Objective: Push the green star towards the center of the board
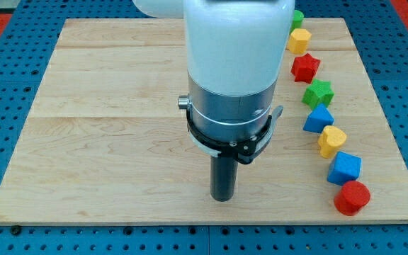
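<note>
The green star (318, 92) lies at the view's right, in a curved row of blocks on the wooden board (105, 142). My tip (222, 198) is on the board near the bottom centre, well to the left of and below the star, touching no block. The white arm body hides the board's top centre.
The row runs from top to bottom: a green block (297, 18) partly hidden by the arm, a yellow block (299, 41), a red star, the green star, a blue block (318, 118), a yellow heart (331, 140), a blue cube (344, 168), a red cylinder (351, 197).
</note>
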Controlling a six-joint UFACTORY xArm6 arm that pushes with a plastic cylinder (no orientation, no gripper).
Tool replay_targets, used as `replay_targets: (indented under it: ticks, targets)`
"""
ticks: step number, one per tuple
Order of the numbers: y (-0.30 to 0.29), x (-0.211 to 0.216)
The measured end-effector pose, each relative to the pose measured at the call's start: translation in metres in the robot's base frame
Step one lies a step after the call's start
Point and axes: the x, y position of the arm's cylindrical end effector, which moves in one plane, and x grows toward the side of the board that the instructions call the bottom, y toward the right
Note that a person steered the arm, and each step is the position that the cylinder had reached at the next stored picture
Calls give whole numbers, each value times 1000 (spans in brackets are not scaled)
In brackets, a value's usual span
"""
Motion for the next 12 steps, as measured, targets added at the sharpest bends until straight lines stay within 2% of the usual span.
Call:
replay_targets:
  ticks: [2,4,6,9,10,11,12]
  targets:
    - [18,35]
    - [25,36]
    - [202,35]
    - [235,35]
    - [308,33]
    - [320,21]
    - [274,19]
